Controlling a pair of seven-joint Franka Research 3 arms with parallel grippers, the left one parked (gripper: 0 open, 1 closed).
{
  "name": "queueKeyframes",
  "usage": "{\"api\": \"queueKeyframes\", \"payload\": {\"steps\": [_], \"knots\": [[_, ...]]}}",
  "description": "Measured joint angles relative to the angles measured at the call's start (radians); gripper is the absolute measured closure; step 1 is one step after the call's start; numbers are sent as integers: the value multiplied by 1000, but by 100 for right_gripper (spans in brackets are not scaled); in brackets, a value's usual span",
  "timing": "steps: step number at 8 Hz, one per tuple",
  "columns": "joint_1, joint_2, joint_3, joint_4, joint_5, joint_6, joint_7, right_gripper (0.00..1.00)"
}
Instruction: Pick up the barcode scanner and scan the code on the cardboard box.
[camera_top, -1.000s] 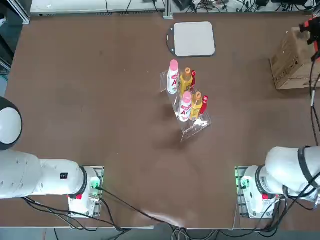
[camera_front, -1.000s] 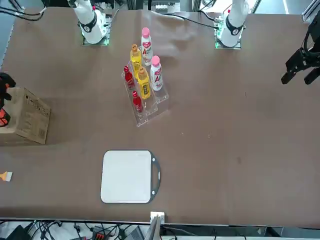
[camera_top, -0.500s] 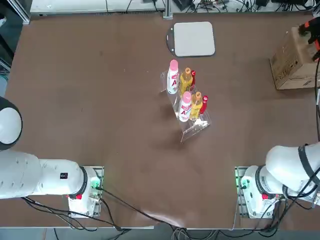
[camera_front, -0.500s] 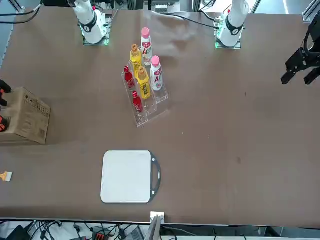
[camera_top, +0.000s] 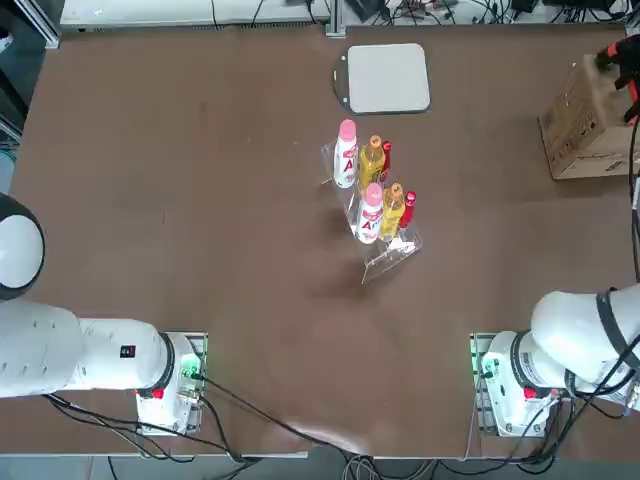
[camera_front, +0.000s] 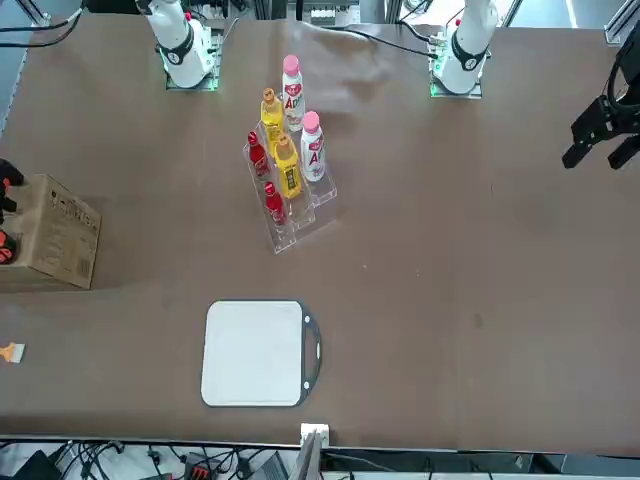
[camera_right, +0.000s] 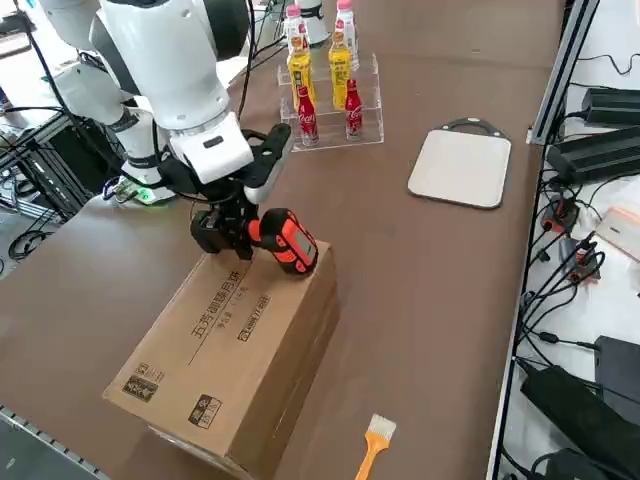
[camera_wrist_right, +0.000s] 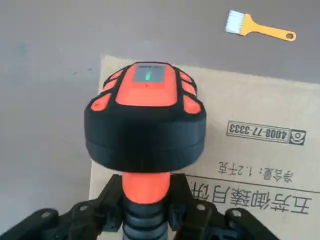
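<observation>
The barcode scanner (camera_right: 283, 240) is black with orange trim, and my right gripper (camera_right: 238, 234) is shut on its handle. It hovers just over the far end of the cardboard box's (camera_right: 235, 345) top. The wrist view looks along the scanner (camera_wrist_right: 146, 117): a small green light glows on its orange back, and the box (camera_wrist_right: 250, 165) with its printed labels lies right behind it. My gripper (camera_wrist_right: 146, 207) clamps the black handle there. From overhead only a bit of the scanner (camera_top: 615, 55) shows at the frame's right edge above the box (camera_top: 590, 125).
A clear tiered rack of bottles (camera_top: 372, 195) stands mid-table. A grey square pad (camera_top: 388, 78) lies at the far edge. A small orange-handled brush (camera_right: 372, 445) lies on the table past the box. The box sits near the table's right edge.
The gripper and scanner have drifted slightly outward toward the table's right edge over the box. Nothing else has moved.
</observation>
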Motion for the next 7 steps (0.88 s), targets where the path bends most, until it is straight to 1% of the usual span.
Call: {"api": "queueKeyframes", "payload": {"steps": [3,5,7], "knots": [[0,-1,0,2,0,-35,0,56],[0,-1,0,4,0,-39,0,56],[3,-2,6,30,0,-46,0,56]]}}
